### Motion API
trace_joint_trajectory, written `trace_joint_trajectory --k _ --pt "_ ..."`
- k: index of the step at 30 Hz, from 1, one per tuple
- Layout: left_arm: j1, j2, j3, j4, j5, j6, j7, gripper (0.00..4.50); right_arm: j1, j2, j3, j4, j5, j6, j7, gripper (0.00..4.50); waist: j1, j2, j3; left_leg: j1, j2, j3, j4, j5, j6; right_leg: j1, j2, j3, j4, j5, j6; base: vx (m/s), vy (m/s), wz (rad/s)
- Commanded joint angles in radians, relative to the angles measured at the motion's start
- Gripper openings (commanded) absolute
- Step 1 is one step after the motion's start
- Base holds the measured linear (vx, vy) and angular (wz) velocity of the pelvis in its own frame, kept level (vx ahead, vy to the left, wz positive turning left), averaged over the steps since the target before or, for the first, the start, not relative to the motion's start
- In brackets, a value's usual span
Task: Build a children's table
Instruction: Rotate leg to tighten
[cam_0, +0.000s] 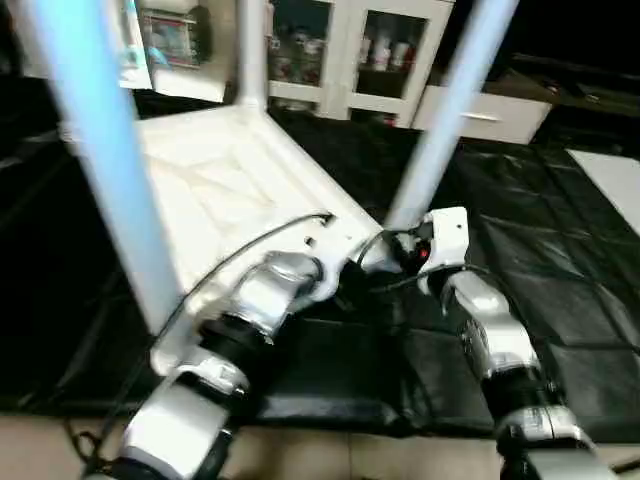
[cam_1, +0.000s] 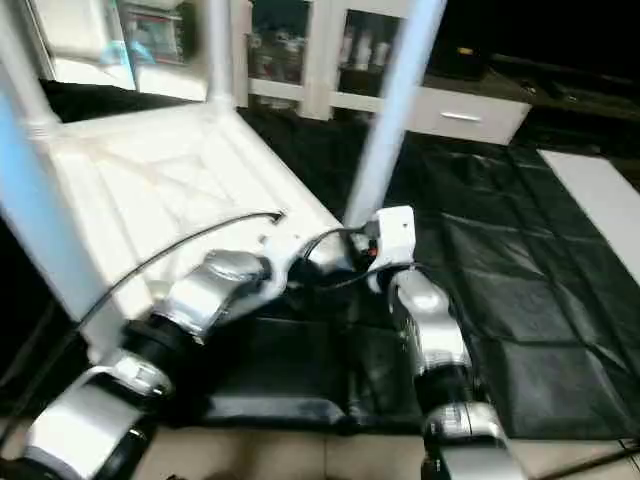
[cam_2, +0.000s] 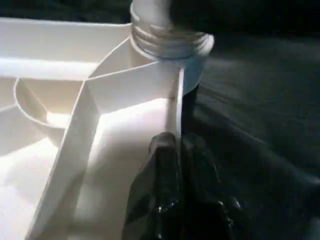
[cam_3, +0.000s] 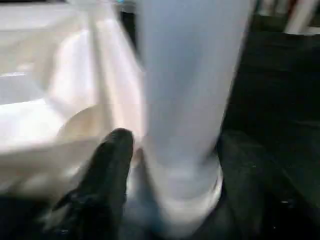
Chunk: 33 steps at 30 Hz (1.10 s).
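Note:
The white table top (cam_0: 220, 180) lies upside down on the black mat, ribs facing up. Four white legs stand in its corner sockets: a near-left leg (cam_0: 100, 150), two far legs (cam_0: 250, 50) and a near-right leg (cam_0: 440, 120). My left gripper (cam_2: 177, 150) is shut on the thin rim wall of the top, just beside the near-right socket (cam_2: 170, 42). My right gripper (cam_3: 175, 170) sits at that leg's base (cam_3: 190, 100), one black finger (cam_3: 107, 170) pressed to each side of it. In the left eye view both grippers meet at this corner (cam_0: 360, 262).
A black padded mat (cam_0: 560, 280) covers the floor around the table. White cabinets with glass doors (cam_0: 350, 50) stand at the back. A white panel (cam_0: 615, 180) lies at the far right. Pale floor (cam_0: 400, 455) runs along the mat's near edge.

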Motion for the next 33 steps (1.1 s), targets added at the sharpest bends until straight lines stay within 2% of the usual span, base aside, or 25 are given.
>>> trace_joint_trajectory --k 1,3,4,5,6,7,8,9,11,12,13,15,16,19,21,23,24,25,26,28,30,33 --pt "-0.003 0.014 0.032 -0.017 -0.005 -0.063 0.012 0.0 0.021 -0.021 0.018 -0.056 0.025 0.028 0.066 3.15 0.007 -0.005 -0.059 -0.01 0.038 -0.029 -0.074 -0.184 0.054 0.052 -0.069 0.035 -0.082 -0.289 -0.141 0.0 0.0 0.0" --pt "0.007 0.028 0.022 -0.035 -0.004 -0.064 -0.016 0.0 0.034 -0.046 0.011 -0.085 0.034 0.035 0.09 3.18 0.012 -0.003 -0.064 0.001 0.04 -0.023 -0.066 -0.143 0.065 0.044 -0.068 0.039 -0.077 -0.215 -0.166 0.0 0.0 0.0" --pt "0.011 0.032 0.02 -0.041 -0.004 -0.059 -0.024 0.0 0.037 -0.054 0.009 -0.093 0.038 0.036 0.097 3.24 0.012 -0.005 -0.065 -0.002 0.039 -0.021 -0.064 -0.111 0.076 0.045 -0.065 0.039 -0.068 -0.16 -0.19 0.0 0.0 0.0" --pt "0.026 0.051 0.005 -0.068 -0.004 -0.051 -0.062 0.0 0.043 -0.086 0.009 -0.106 0.039 0.041 0.124 3.37 0.017 0.0 -0.065 0.001 0.041 -0.019 -0.062 -0.089 0.088 0.043 -0.065 0.039 -0.064 -0.116 -0.209 0.0 0.0 0.0" --pt "0.04 0.07 -0.011 -0.094 -0.002 -0.045 -0.098 0.0 0.048 -0.117 0.014 -0.116 0.038 0.043 0.158 3.5 0.018 0.002 -0.064 -0.002 0.041 -0.02 -0.062 -0.078 0.095 0.046 -0.065 0.038 -0.06 -0.097 -0.217 0.0 0.0 0.0" --pt "0.066 0.103 -0.037 -0.135 0.0 -0.049 -0.157 0.0 0.056 -0.168 0.022 -0.128 0.028 0.044 0.21 3.58 0.019 0.003 -0.062 0.001 0.043 -0.016 -0.061 -0.079 0.105 0.044 -0.063 0.038 -0.061 -0.081 -0.235 0.0 0.0 0.0" --pt "0.08 0.12 -0.048 -0.158 -0.004 -0.047 -0.19 0.0 0.057 -0.191 0.02 -0.129 0.021 0.041 0.229 3.58 0.02 0.003 -0.062 0.001 0.043 -0.016 -0.061 -0.085 0.105 0.044 -0.063 0.038 -0.061 -0.087 -0.238 0.0 0.0 0.0" --pt "0.088 0.128 -0.052 -0.17 -0.008 -0.041 -0.207 0.0 0.057 -0.205 0.019 -0.131 0.025 0.046 0.249 3.58 0.021 0.002 -0.06 0.001 0.042 -0.015 -0.061 -0.095 0.103 0.043 -0.063 0.039 -0.063 -0.1 -0.238 0.0 0.0 0.0" --pt "0.099 0.142 -0.061 -0.186 -0.011 -0.046 -0.233 0.0 0.059 -0.225 0.024 -0.135 0.025 0.051 0.276 3.92 0.021 0.003 -0.056 0.003 0.041 -0.015 -0.065 -0.156 0.08 0.04 -0.064 0.038 -0.073 -0.19 -0.223 0.0 0.0 0.0" --pt "0.115 0.161 -0.07 -0.211 -0.019 -0.043 -0.265 0.0 0.066 -0.254 0.03 -0.15 0.034 0.067 0.329 3.92 0.02 -0.002 -0.056 0.002 0.041 -0.015 -0.065 -0.166 0.078 0.041 -0.064 0.038 -0.075 -0.21 -0.216 0.0 0.0 0.0" --pt "0.131 0.181 -0.082 -0.234 -0.027 -0.059 -0.303 0.0 0.073 -0.28 0.036 -0.163 0.043 0.078 0.379 4.0 0.022 0.002 -0.053 0.003 0.045 -0.017 -0.068 -0.179 0.071 0.038 -0.066 0.038 -0.078 -0.24 -0.207 0.0 0.0 0.0" --pt "0.149 0.202 -0.091 -0.264 -0.038 -0.067 -0.35 0.0 0.081 -0.31 0.045 -0.181 0.052 0.088 0.431 4.08 0.026 0.002 -0.056 0.004 0.048 -0.019 -0.067 -0.172 0.063 0.04 -0.066 0.039 -0.074 -0.23 -0.202 0.0 0.0 0.0" --pt "0.172 0.228 -0.105 -0.312 -0.06 -0.06 -0.416 0.0 0.092 -0.341 0.065 -0.203 0.081 0.113 0.512 4.31 0.026 -0.002 -0.056 0.004 0.046 -0.017 -0.067 -0.156 0.066 0.038 -0.063 0.039 -0.071 -0.207 -0.208 0.0 0.0 0.0" --pt "0.206 0.265 -0.124 -0.402 -0.095 -0.032 -0.507 0.0 0.114 -0.385 0.103 -0.25 0.151 0.176 0.665 4.37 0.034 -0.001 -0.056 0.005 0.05 -0.016 -0.065 -0.137 0.086 0.041 -0.066 0.04 -0.064 -0.165 -0.222 0.0 0.0 0.0" --pt "0.212 0.272 -0.128 -0.421 -0.102 -0.02 -0.523 0.0 0.116 -0.388 0.104 -0.256 0.166 0.189 0.691 4.37 0.037 0.0 -0.056 0.006 0.051 -0.015 -0.065 -0.13 0.09 0.038 -0.066 0.041 -0.063 -0.158 -0.228 0.0 0.0 0.0" --pt "0.217 0.279 -0.132 -0.436 -0.101 -0.027 -0.536 0.0 0.11 -0.384 0.108 -0.24 0.153 0.168 0.712 4.37 0.042 0.001 -0.055 0.009 0.051 -0.013 -0.064 -0.136 0.08 0.033 -0.066 0.04 -0.066 -0.181 -0.231 0.0 0.0 0.0" --pt "0.218 0.279 -0.132 -0.438 -0.099 -0.031 -0.536 0.0 0.103 -0.375 0.109 -0.227 0.144 0.153 0.714 4.37 0.044 -0.007 -0.054 0.006 0.05 -0.014 -0.065 -0.14 0.072 0.034 -0.067 0.04 -0.067 -0.196 -0.225 0.0 0.0 0.0" --pt "0.22 0.281 -0.134 -0.442 -0.099 -0.033 -0.539 0.0 0.096 -0.365 0.108 -0.217 0.144 0.148 0.72 4.37 0.047 -0.003 -0.053 0.008 0.05 -0.014 -0.066 -0.15 0.063 0.032 -0.068 0.041 -0.069 -0.219 -0.218 0.0 0.0 0.0" --pt "0.222 0.282 -0.136 -0.446 -0.099 -0.033 -0.541 0.0 0.092 -0.358 0.107 -0.213 0.146 0.147 0.725 4.37 0.047 -0.008 -0.053 0.007 0.049 -0.014 -0.066 -0.16 0.054 0.032 -0.068 0.041 -0.071 -0.239 -0.207 0.0 0.0 0.0" --pt "0.229 0.283 -0.136 -0.461 -0.099 -0.023 -0.544 0.0 0.075 -0.343 0.122 -0.192 0.132 0.132 0.712 4.37 0.049 -0.005 -0.054 0.007 0.049 -0.016 -0.067 -0.161 0.044 0.032 -0.069 0.04 -0.071 -0.254 -0.197 0.0 0.0 0.0" --pt "0.233 0.282 -0.137 -0.469 -0.097 -0.016 -0.544 0.0 0.063 -0.336 0.141 -0.171 0.115 0.111 0.704 4.37 0.05 -0.007 -0.056 0.008 0.049 -0.016 -0.066 -0.143 0.037 0.032 -0.068 0.04 -0.067 -0.231 -0.195 0.0 0.0 0.0" --pt "0.235 0.283 -0.137 -0.474 -0.095 -0.01 -0.544 0.0 0.049 -0.328 0.154 -0.146 0.105 0.1 0.707 4.37 0.05 -0.008 -0.059 0.005 0.045 -0.013 -0.062 -0.101 0.051 0.035 -0.066 0.041 -0.059 -0.17 -0.206 0.0 0.0 0.0"
